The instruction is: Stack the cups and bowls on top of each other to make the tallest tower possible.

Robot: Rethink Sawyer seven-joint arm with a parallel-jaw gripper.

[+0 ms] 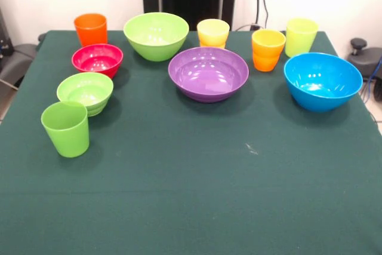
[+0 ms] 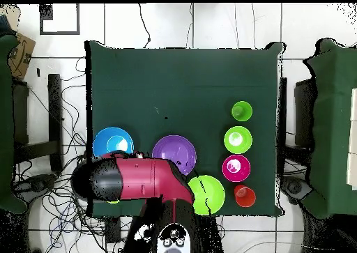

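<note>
Dark green tablecloth (image 1: pixel 191 201) under 5 bowls (image 1: pixel 208 73), white tiled floor (image 2: pixel 174 27) around.

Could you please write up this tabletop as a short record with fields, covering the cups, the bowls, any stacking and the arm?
surface: dark green tablecloth
bowls: purple bowl, blue bowl, large lime bowl, small lime bowl, red bowl
cups: green cup, orange cup, pale yellow cup, yellow-green cup, orange-yellow cup
stacking: none, every piece stands apart, mouth up
arm: folded over the table's robot-side edge in the overhead view
gripper: partly visible
</note>
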